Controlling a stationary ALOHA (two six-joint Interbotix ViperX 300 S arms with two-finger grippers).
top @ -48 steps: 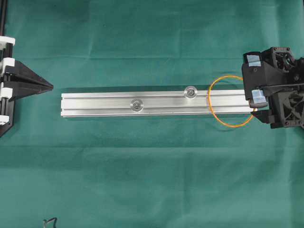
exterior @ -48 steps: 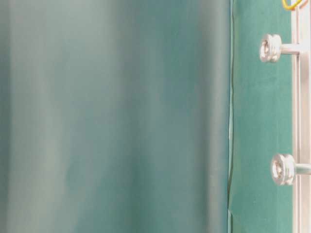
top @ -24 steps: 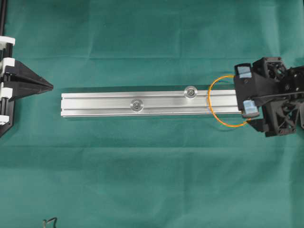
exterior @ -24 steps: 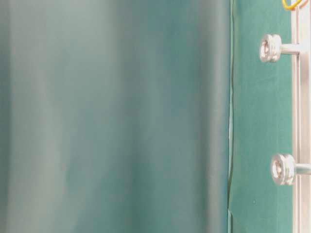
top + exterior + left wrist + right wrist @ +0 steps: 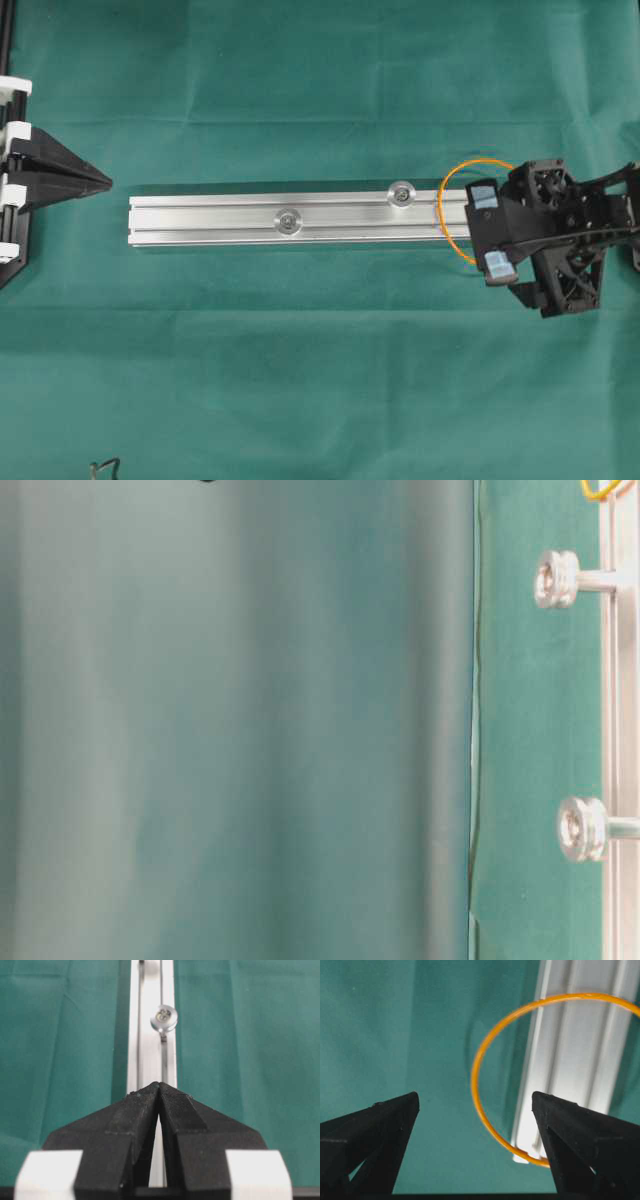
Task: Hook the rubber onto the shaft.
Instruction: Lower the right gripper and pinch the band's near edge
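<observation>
Your green cloth (image 5: 320, 380) fills the whole frame and gives the orange good contrast. The rail (image 5: 300, 218) lies level across the centre of the overhead view, flat on the cloth, so both shafts stand up free to be hooked: one shaft (image 5: 401, 194) right of centre on the upper edge, the second shaft (image 5: 288, 221) mid-rail.

Your right gripper (image 5: 490, 232) sits at the rail's right end, jaws spread fully, empty, straddling the work so it can come down over the band. In the wrist view the band's lower arc lies between the two fingers (image 5: 580, 1135).

Left gripper (image 5: 60, 178) is parked at the left edge, jaws pressed together, holding nothing, clear of the job.

The rubber (image 5: 452, 180) lies draped over the rail's right end, unhooked, just right of the nearer shaft. My read: grab it, stretch it left.
</observation>
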